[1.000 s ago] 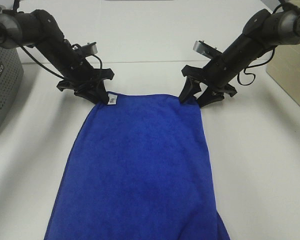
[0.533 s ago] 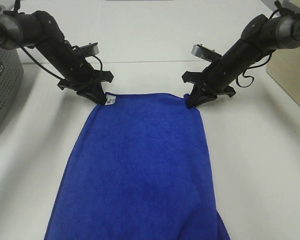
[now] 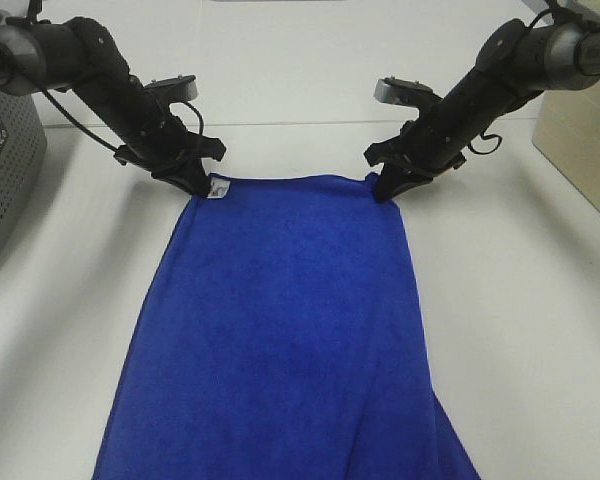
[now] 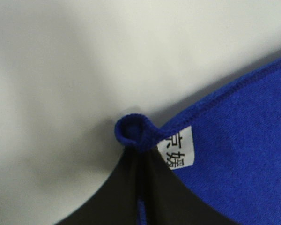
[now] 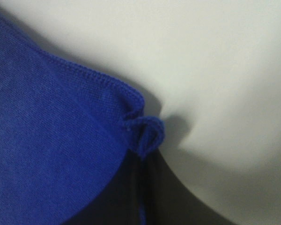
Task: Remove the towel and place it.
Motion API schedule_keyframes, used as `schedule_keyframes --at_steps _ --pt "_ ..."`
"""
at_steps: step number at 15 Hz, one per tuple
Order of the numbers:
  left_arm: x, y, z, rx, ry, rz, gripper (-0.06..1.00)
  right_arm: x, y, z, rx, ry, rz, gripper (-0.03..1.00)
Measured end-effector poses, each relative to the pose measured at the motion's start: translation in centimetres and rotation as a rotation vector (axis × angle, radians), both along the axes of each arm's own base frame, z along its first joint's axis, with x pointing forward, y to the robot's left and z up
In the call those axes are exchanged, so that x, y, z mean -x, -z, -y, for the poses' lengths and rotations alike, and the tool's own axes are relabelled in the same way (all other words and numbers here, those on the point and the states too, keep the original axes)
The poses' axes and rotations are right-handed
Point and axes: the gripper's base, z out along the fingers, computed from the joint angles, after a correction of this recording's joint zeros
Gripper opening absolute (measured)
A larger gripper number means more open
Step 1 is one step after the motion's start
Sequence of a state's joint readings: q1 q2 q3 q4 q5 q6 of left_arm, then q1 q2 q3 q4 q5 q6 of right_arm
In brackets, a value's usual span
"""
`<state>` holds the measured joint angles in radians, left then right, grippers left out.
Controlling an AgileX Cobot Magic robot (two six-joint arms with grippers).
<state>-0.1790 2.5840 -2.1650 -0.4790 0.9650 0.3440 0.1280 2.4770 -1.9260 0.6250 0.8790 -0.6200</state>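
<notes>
The royal-blue towel point(image 3: 285, 330) lies spread on the white table and runs off the near edge of the high view. My left gripper point(image 3: 199, 185) is shut on its far left corner, by the small white tag point(image 3: 218, 190). My right gripper point(image 3: 383, 188) is shut on its far right corner. In the left wrist view the black fingers pinch a curled bit of towel edge point(image 4: 133, 133) beside the tag point(image 4: 178, 149). In the right wrist view the pinched corner point(image 5: 145, 131) bunches between the closed fingers.
A grey perforated basket point(image 3: 2, 180) stands at the left edge of the table. A tan board point(image 3: 580, 150) lies at the right edge. White table point(image 3: 300, 90) extends behind the grippers.
Both grippers have closed on the towel's far corners and drawn them a little farther back. The far edge of the towel now sits higher in the high view.
</notes>
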Motion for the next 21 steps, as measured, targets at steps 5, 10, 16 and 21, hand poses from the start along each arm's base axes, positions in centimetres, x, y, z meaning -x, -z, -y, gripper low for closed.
schedule_keyframes --at_steps 5,10,16,21 --pt "-2.1 -4.2 0.0 -0.006 -0.005 0.203 0.01 -2.5 -3.3 0.1 0.022 0.023 0.187 0.02" --pt "-3.6 -5.6 -0.1 -0.018 -0.030 0.399 0.01 -4.3 -4.9 0.3 0.040 0.071 0.363 0.02" --pt "-5.0 -6.8 -0.3 -0.045 -0.066 0.603 0.01 -5.7 -5.9 0.7 0.045 0.149 0.531 0.02" --pt "-5.5 -5.8 -0.3 -0.054 -0.088 0.645 0.01 -6.2 -6.2 0.6 0.049 0.142 0.616 0.02"
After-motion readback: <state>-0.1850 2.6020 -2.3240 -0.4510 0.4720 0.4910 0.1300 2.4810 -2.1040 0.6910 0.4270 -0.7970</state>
